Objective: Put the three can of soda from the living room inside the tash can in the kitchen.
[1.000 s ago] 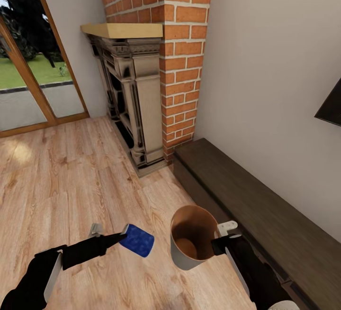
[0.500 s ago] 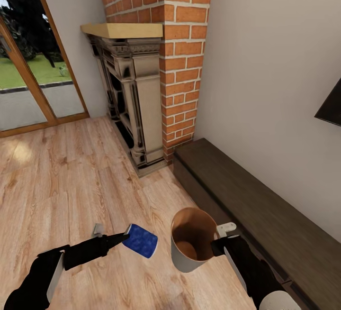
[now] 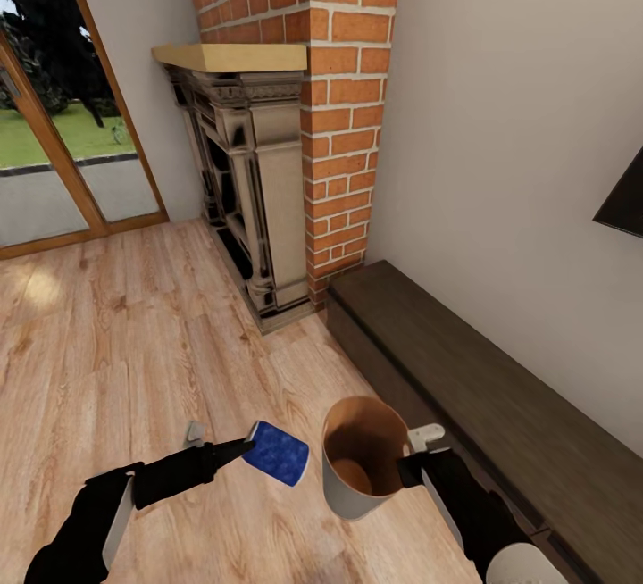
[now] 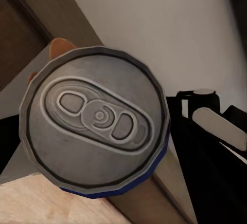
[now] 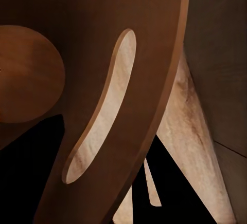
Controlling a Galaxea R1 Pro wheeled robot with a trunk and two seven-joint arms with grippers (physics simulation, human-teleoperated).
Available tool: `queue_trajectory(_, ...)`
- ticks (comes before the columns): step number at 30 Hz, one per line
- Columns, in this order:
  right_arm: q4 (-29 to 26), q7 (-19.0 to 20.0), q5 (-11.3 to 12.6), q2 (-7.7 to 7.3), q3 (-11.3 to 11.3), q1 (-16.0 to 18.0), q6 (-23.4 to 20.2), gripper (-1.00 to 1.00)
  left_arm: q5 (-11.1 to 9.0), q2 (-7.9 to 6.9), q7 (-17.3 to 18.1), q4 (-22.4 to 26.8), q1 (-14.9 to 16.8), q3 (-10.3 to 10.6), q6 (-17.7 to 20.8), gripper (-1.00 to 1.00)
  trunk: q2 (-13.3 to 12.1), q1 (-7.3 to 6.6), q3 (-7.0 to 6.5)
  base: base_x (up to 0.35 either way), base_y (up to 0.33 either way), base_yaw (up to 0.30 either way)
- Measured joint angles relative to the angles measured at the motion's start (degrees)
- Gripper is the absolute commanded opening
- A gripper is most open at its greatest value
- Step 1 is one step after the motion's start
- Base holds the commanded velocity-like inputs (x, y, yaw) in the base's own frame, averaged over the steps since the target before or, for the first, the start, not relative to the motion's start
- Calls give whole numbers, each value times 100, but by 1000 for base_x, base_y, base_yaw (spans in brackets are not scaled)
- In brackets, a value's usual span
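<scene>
One blue soda can (image 3: 278,453) is gripped in the left hand (image 3: 243,446), held above the wood floor (image 3: 116,334) and lying tilted on its side, its body pointing toward the trash can (image 3: 362,457). The can sits just beside the bin's rim, on the bin's left, not yet over the opening. In the left wrist view the can's silvery-grey top (image 4: 95,120) with its pull tab faces the camera, a blue edge showing below it.

Right hand (image 3: 417,452) — closed on the trash can at its right-hand rim, one pale fingertip (image 3: 426,432) showing outside the wall. The bin is pale grey outside, brown-orange inside; its interior (image 5: 31,75) looks empty of cans as far as the head view shows. Whether its base touches the floor cannot be told.

Setting: brick fireplace (image 3: 304,111) with a pale wood mantel (image 3: 228,56) ahead, glass garden doors (image 3: 54,146) at the left, a low dark bench (image 3: 482,396) along the white wall at the right — the bin is just beside its near edge. A dark screen corner (image 3: 625,200) shows on the wall.
</scene>
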State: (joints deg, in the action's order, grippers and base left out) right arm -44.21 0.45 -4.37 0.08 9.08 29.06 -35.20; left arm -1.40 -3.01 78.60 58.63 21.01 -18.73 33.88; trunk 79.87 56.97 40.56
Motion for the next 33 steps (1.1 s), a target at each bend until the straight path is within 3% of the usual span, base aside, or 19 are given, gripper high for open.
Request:
queue_trajectory(7, 481, -2, -9, 0, -1, 199, 307, -100, 0, 10, 0, 5, 0, 6, 7, -100, 0, 0, 0, 0, 0, 0)
queue_trajectory(20, 564, -3, -14, 9, -2, 222, 336, -100, -7, 64, -3, 4, 0, 9, 9, -100, 0, 0, 0, 0, 0, 0)
queue_trajectory(25, 615, -2, -18, 8, 0, 225, 339, -100, -6, 252, -8, 10, 0, 17, 10, -100, 0, 0, 0, 0, 0, 0)
queue_trajectory(29, 629, -1, -13, 9, -1, 228, 339, -100, -18, 290, -5, 15, 0, 18, 15, -100, 0, 0, 0, 0, 0, 0)
queue_trajectory(31, 634, -2, -15, 9, 0, 229, 339, -100, -212, 302, 1, 16, 0, 18, 17, -100, 0, 0, 0, 0, 0, 0)
queue_trajectory(32, 635, -1, -11, 9, -1, 229, 338, -100, -495, 305, 2, 18, 0, 20, 18, -100, 0, 0, 0, 0, 0, 0)
queue_trajectory(33, 635, -1, -12, 9, -1, 229, 339, -100, -588, 306, 1, 17, 0, 26, 17, -100, 0, 0, 0, 0, 0, 0)
